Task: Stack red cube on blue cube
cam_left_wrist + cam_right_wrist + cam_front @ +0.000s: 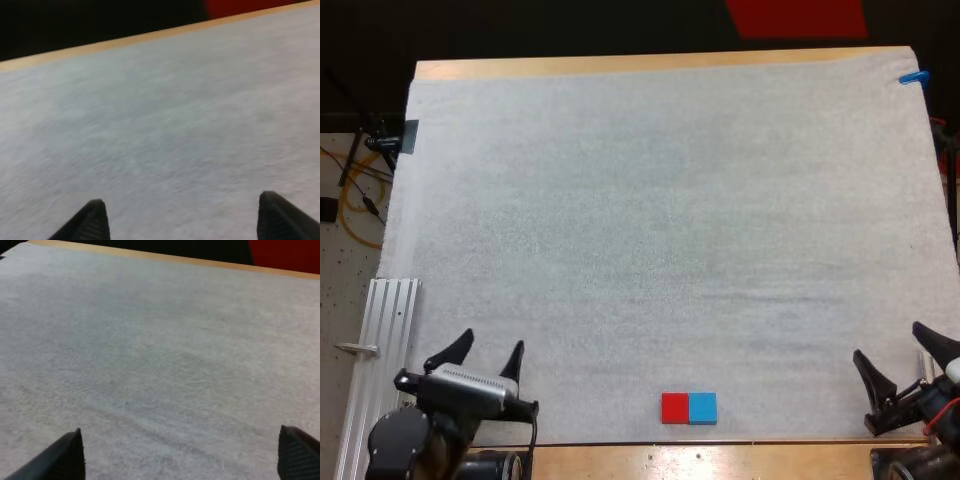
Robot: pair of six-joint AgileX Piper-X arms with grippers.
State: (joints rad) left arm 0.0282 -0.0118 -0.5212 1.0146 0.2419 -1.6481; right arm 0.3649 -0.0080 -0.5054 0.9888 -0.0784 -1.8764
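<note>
- Your red cube [675, 408] sits flat on the white mat [660, 220], right by its near edge, roughly midway between the two arms.
- The blue cube [703, 408] is touching it on its right. They're the same height, both small square-faced blocks with plain matte tops, and nothing's stacked yet.
- The mat looks soft and a bit fuzzy to me. The wooden table [740, 462] shows as bare strips along the near and far edges.
- Your left gripper [492, 342] is over the mat's near left corner, black pointed fingers [92, 222] spread apart, grasping nothing.
- Your right gripper [888, 342] is at the near right corner, also spread wide, nothing in it.
- A ribbed metal rail [385, 340] lies just off the mat's left edge.
</note>
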